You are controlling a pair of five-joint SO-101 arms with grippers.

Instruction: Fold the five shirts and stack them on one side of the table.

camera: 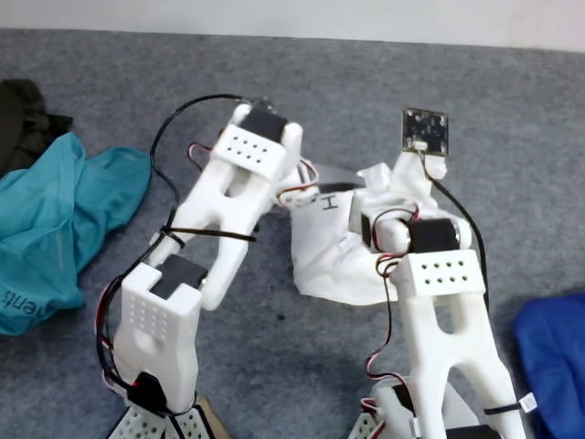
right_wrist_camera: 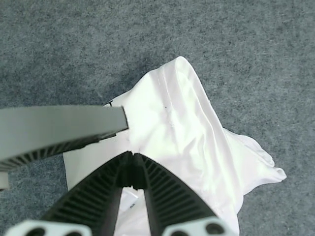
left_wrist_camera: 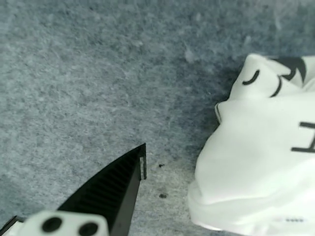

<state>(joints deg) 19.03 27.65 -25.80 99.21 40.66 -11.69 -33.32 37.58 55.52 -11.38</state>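
A white shirt point(camera: 329, 261) lies crumpled in the middle of the grey desk point(camera: 366, 82). The right gripper point(right_wrist_camera: 132, 156) has its fingers closed above it, holding nothing. The left gripper point(left_wrist_camera: 138, 164) hangs just beside the white shirt, holding nothing; it is fully open.

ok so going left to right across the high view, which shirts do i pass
black shirt → teal shirt → white shirt → blue shirt

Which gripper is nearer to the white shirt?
Right. The right gripper is shut above the white shirt; the left gripper is beside it.
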